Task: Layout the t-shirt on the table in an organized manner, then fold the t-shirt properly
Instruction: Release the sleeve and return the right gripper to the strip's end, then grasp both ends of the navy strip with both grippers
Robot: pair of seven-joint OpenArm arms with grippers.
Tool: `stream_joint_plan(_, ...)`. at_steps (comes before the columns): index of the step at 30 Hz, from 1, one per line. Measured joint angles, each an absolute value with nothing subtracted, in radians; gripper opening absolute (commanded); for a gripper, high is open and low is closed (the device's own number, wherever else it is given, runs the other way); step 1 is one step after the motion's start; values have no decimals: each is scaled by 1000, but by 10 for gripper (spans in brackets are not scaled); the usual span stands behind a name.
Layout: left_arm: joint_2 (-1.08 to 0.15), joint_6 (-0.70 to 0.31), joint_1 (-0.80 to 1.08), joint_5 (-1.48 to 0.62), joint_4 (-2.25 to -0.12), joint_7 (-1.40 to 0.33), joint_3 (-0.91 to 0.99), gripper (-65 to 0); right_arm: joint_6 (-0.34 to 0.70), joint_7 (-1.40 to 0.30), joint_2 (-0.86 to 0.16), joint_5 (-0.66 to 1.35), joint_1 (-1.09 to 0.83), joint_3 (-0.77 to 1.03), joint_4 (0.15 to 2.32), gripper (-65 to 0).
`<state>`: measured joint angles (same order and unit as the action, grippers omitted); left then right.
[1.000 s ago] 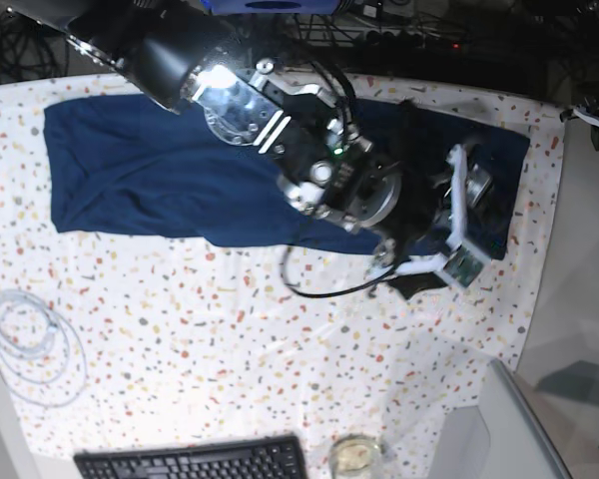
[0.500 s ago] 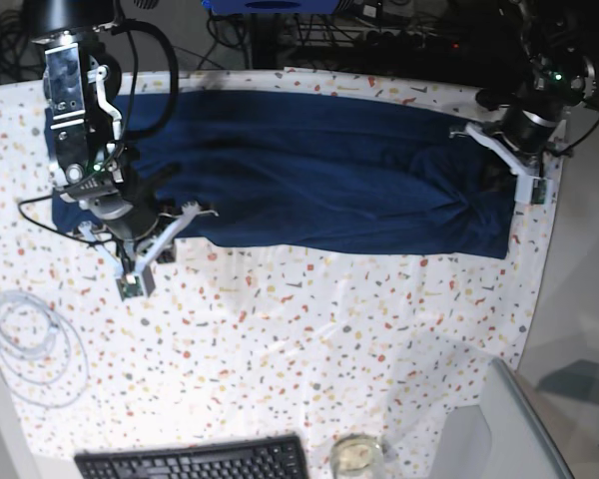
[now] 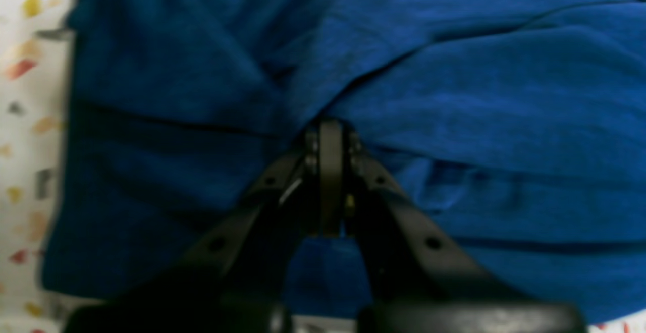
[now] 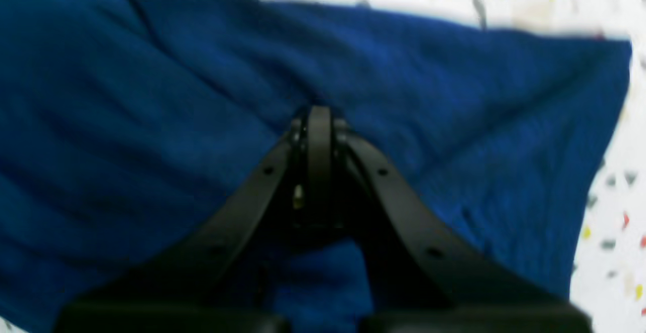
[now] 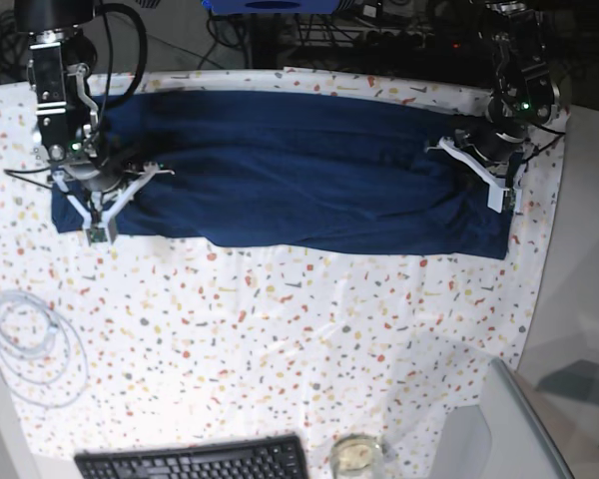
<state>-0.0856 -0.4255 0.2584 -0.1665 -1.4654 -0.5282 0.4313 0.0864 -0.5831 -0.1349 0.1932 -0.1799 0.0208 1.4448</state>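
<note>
Speckled white surface point(image 5: 280, 339), flecked red, orange, yellow and grey, wide and mostly bare on the near side. Beyond the far edge, dark clutter of cables. At the right edge, plain grey ground. Near left, a coil of pale cable point(image 5: 35, 344); at the near edge, a black keyboard point(image 5: 195, 461) and a small glass point(image 5: 354, 456).

Along the far side, the shirt point(image 5: 299, 170), navy, folded into a long band from left to right, wrinkled at both ends.

Left tool point(image 3: 330, 139) at the band's right end, pressed together, pinching a ridge of shirt. Right tool point(image 4: 318, 121) at the left end, likewise pressed together on a fold of shirt.

No readable writing.
</note>
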Motion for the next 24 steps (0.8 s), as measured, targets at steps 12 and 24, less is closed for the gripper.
stream_joint_plan(12,-109,-432,297,-173,-1478,-490,430,-650,88,-588,-197,202,-289,22,1539,-648)
stream_joint_plan(24,-96,-418,346,-181,-1710,-489,546,-650,87,-706,-192,202,-313,16,1779,-648)
